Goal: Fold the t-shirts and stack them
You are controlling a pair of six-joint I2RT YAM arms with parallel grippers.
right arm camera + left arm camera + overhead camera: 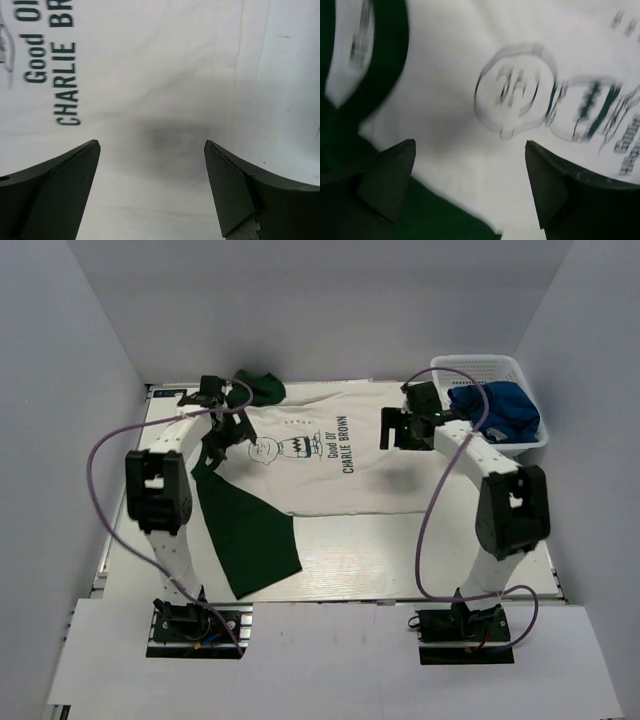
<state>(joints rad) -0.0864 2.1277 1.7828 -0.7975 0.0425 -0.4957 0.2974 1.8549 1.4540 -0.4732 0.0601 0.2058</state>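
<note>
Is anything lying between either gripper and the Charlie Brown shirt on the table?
Nothing visible. The left gripper and right gripper both hang open directly over the shirt, with only its bare cloth showing beneath them.

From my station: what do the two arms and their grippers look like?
Both the left arm and right arm have white links with boxy black joint housings. A lilac cable loops along the left one, a second lilac cable along the right. The left gripper and right gripper carry dark, wedge-shaped fingers.
</note>
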